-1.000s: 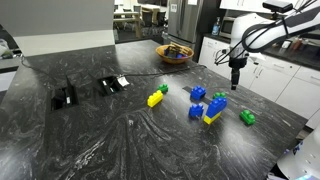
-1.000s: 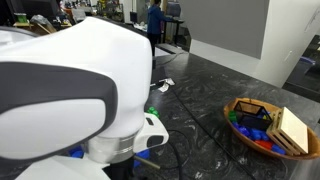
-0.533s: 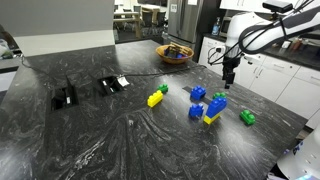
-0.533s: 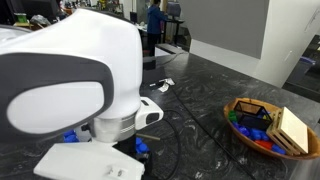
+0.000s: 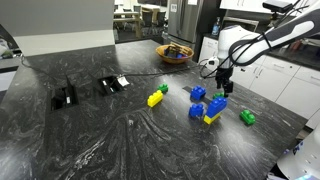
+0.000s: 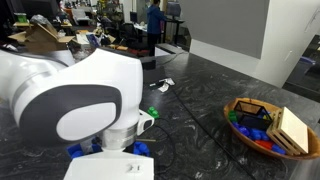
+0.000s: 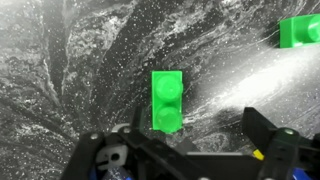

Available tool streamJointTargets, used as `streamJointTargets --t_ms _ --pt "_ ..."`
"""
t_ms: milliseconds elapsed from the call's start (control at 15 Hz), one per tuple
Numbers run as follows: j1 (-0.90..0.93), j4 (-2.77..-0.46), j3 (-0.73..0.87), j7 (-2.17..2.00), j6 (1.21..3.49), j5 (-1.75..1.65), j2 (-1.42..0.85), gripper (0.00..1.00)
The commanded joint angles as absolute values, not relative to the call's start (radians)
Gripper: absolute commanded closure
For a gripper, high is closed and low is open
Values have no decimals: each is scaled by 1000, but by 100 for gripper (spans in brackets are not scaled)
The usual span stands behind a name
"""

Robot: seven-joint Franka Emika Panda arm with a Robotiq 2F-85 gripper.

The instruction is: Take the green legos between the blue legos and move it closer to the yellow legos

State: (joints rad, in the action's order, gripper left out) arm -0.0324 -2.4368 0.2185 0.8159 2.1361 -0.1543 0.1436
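place: office kitchen | evidence: black marble desk, white cabinets, steel fridge, cluttered workstations behind

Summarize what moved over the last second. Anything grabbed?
The gripper moved in toward the blue legos and came lower. It now hangs open over a green lego. Nothing was grasped or released. The yellow legos, the other bricks and the bowl stayed put.

Green lego — bare counter around.
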Motion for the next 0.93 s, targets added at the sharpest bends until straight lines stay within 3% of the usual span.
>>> streamJointTargets --t_ms 0,867 --pt "-57 -2436 194 819 2135 -150 145 0" --pt "-80 -2424 186 616 2204 -257 67 0"
